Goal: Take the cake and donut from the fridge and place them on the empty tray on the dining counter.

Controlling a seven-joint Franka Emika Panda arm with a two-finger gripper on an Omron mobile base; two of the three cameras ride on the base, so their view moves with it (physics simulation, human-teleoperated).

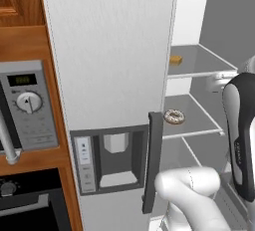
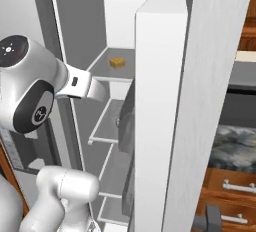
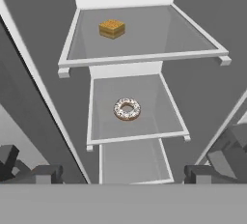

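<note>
The fridge stands with its right door swung open and its left door shut. The cake, a small tan square, lies on the upper glass shelf. One shelf lower sits the donut, a pale sprinkled ring near the shelf's middle. My gripper is open in front of the shelves, facing the donut, fingers wide apart and nothing between them. The blue tray is out of view.
A microwave and a black oven sit in wooden cabinets left of the fridge. The dispenser panel and a dark handle are on the shut door. A dark veined marble top shows past the open door.
</note>
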